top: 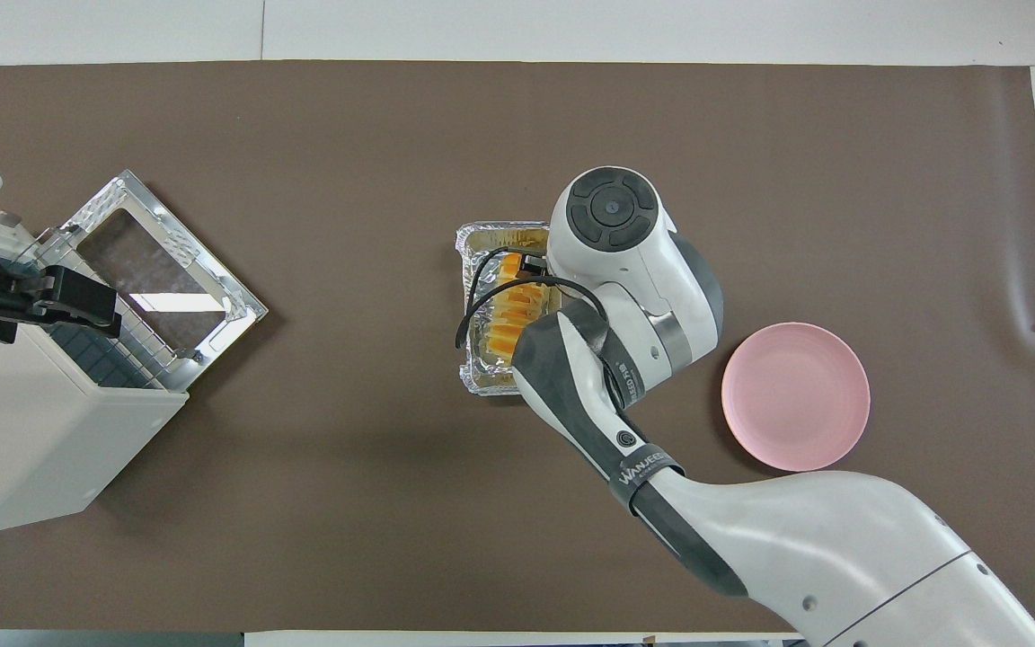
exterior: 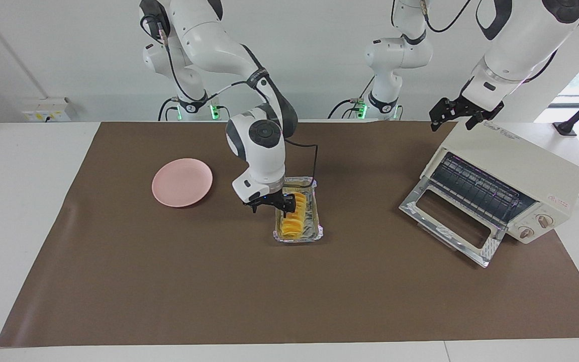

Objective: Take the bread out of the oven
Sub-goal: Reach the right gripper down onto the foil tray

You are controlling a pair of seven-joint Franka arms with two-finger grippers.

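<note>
The bread [exterior: 293,226], a ridged golden-yellow loaf, lies in a crinkled silver foil tray [exterior: 315,221] at the middle of the mat; it also shows in the overhead view [top: 508,325]. My right gripper [exterior: 289,205] is low over the end of the bread farther from the robots, and its wrist hides it from above. The cream-white oven [exterior: 520,163] stands at the left arm's end of the table with its glass door [exterior: 450,221] dropped open and its wire rack bare. My left gripper [exterior: 453,120] hangs open and empty over the oven's top edge, above the doorway.
A pink plate [exterior: 182,182] lies on the brown mat toward the right arm's end, beside the foil tray. The oven's open door [top: 167,270] juts out onto the mat. The right arm's forearm stretches over the mat between plate and tray.
</note>
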